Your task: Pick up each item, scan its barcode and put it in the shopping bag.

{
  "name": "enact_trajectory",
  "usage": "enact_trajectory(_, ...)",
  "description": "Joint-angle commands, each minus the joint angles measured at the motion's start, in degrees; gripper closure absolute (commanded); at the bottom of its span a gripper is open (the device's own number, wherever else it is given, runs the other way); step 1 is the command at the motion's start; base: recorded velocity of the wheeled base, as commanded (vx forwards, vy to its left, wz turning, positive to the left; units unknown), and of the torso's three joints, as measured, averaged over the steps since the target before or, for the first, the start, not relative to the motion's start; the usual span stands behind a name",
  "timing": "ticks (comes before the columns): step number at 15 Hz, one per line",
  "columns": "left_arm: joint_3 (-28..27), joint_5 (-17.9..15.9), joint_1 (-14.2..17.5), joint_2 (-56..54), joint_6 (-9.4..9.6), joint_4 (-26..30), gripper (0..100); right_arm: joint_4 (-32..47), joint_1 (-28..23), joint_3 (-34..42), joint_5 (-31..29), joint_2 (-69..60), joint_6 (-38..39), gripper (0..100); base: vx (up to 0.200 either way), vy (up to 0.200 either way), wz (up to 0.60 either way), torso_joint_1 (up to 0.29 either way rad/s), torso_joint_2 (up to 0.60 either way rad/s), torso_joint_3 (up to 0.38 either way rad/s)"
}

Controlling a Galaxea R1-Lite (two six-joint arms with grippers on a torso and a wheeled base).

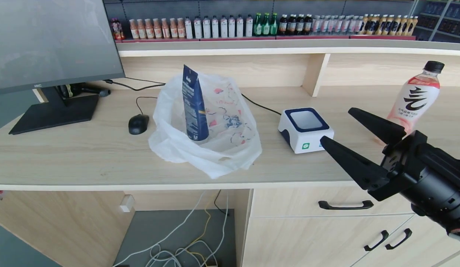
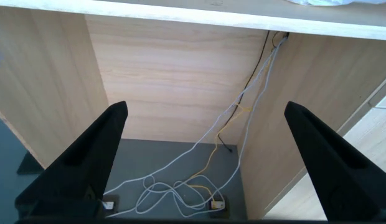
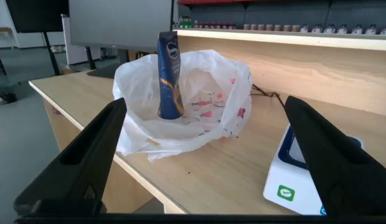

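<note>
- Blue pouch (image 1: 194, 107) stands upright inside the shopping bag (image 1: 222, 148), left of the scanner (image 1: 305, 129).
- Pink bottle (image 1: 415, 98) stands right of the scanner.
- Right gripper (image 1: 336, 124) hovers beside the scanner, spread wide, empty.
- Left gripper (image 2: 205, 109), lower than the scanner, spread wide, empty.

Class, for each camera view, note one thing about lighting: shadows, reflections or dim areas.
Head view: even light; the monitor screen carries a pale sheen, and the shopping bag casts a soft shadow on the counter. Left wrist view: the cables lie in dimmer light under the counter. Right wrist view: the open right hand reads as a dark silhouette.
</note>
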State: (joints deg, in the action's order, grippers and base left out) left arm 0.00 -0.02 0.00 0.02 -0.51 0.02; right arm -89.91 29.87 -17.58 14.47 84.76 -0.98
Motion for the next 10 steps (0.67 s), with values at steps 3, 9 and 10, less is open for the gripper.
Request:
enact_trajectory(3,0.0,0.0,0.0,0.0,-0.1,0.0,0,-0.1,0.0,0.3,0.0,-0.1,-0.1,0,0.0,-0.2,0.0,0.002,0.0,0.002)
enact_trajectory(9,0.0,0.0,0.0,0.0,-0.19,0.0,0,-0.1,0.0,0.3,0.0,-0.1,-0.1,0,0.0,-0.2,0.0,-0.001,0.0,0.002)
enact_trajectory(10,0.0,0.0,0.0,0.0,-0.19,0.0,0,-0.1,0.0,0.3,0.0,-0.1,-0.1,0,0.0,-0.2,0.0,0.002,0.0,0.002)
